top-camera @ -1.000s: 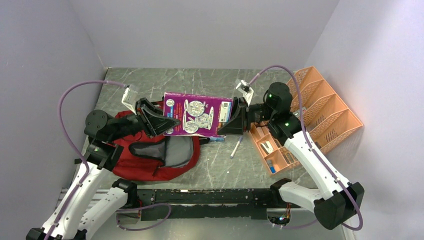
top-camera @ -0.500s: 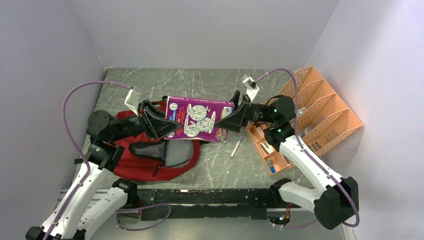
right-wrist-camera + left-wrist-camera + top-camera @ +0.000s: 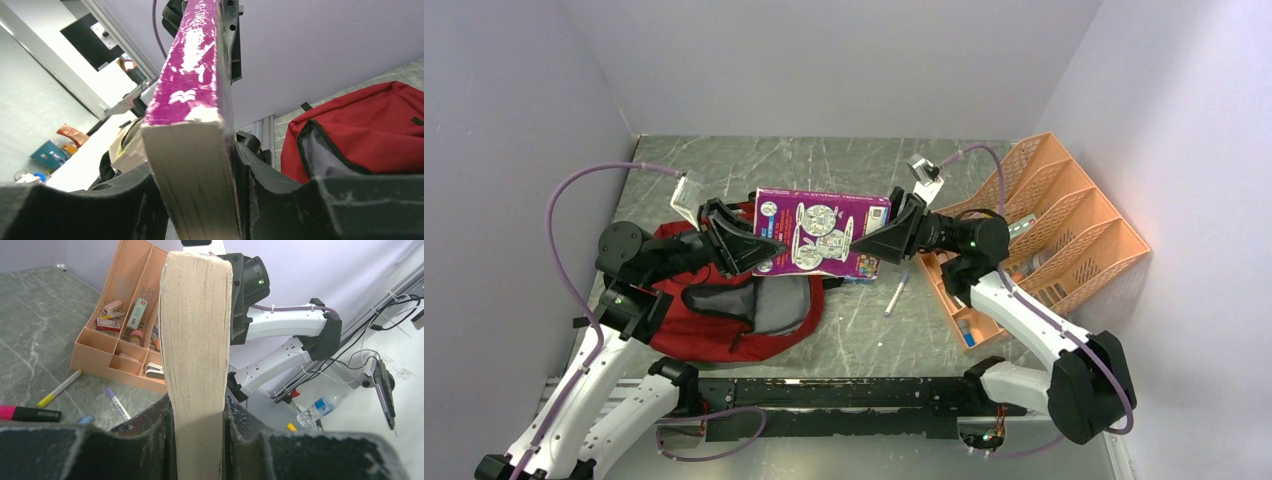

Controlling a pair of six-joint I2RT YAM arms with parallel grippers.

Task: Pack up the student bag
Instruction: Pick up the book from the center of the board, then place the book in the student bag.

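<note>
Student bag (image 3: pixel 714 338) slumped at 8 o'clock on the bench (image 3: pixel 824 165), mouth open.
Looks soft and floppy, light when empty, so I'd grab the zipper rim or a strap, not loose fabric. Purple book (image 3: pixel 819 235) hangs at its 1 o'clock, stiff and probably hefty; left pincer (image 3: pixel 769 250) is clamped on one short end and right pincer is closing on the other, glossy cover could slip.

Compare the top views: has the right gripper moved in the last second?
Yes. The right gripper, closing on the purple book, has shifted slightly left, farther from the orange organiser.
</note>
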